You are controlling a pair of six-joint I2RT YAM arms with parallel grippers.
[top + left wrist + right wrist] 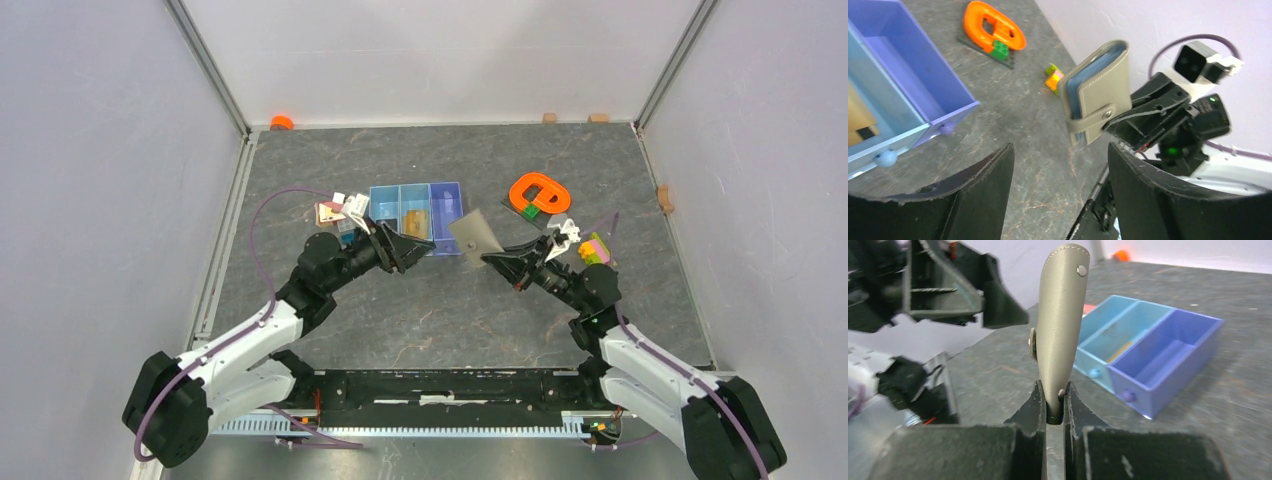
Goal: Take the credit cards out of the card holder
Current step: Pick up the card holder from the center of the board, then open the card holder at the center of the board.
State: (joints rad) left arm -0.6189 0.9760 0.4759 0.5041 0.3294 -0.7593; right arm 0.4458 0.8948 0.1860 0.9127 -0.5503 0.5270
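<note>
Right gripper (1051,401) pinches grey-taupe folding card holder (1060,325), probably soft and light, beside blue-purple tray (1193,365); left gripper (1059,150) wide, empty; could take snap strap (1093,117).

Grey-taupe soft folding card holder (1096,90), pale blue-grey inside edge, silver snap. Plastic three-compartment tray (1188,365): two light blue, one purple. Bright orange oval plastic ring (1013,35), small green plastic brick (999,49). Dark grey stone-look tabletop (450,310), pale veining.

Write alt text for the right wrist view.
The right gripper clamps the bottom edge of the folded grey card holder, holding it upright. A blue-and-purple tray sits behind on the right; the left gripper looms at upper left.
</note>
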